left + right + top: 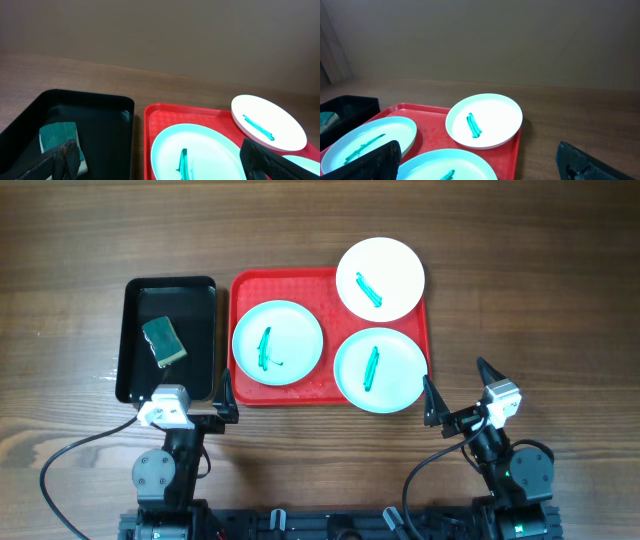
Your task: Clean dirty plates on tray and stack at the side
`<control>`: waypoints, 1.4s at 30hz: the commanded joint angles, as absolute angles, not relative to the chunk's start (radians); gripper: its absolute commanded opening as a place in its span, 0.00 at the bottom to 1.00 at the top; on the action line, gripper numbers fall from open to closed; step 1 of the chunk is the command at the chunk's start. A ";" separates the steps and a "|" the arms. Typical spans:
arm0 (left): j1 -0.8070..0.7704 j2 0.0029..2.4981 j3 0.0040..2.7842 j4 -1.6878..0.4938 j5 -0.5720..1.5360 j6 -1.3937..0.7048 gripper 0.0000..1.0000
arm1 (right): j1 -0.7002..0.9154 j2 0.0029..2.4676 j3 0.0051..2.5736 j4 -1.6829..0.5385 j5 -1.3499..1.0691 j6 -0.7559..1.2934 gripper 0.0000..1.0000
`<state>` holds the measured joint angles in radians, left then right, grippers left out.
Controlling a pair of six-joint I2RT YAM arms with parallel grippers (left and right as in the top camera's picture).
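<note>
Overhead, three plates lie smeared on the tray, none wiped or stacked, while left gripper at seven o'clock and right gripper at five gape empty.

Robot manipulation lab bench, by look of it. Wood-grain table; plain blank wall far ahead of both jaws. Left arm, right arm mounted on black rail behind jaws. Ahead of jaws: red tray holding three plates, each with green smear; black tray with sponge before left jaws.
</note>
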<state>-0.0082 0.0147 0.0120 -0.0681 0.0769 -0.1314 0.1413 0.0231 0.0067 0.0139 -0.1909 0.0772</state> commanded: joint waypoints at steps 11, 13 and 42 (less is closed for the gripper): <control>-0.009 0.016 0.006 -0.072 0.082 -0.109 1.00 | 0.147 0.030 0.005 0.015 -0.204 0.080 1.00; -0.009 0.016 0.006 -0.072 0.082 -0.109 1.00 | 0.147 0.030 0.005 0.016 -0.204 0.080 1.00; -0.008 0.546 0.703 -0.512 0.087 -0.191 1.00 | 0.147 0.512 0.529 -0.204 -0.279 0.081 1.00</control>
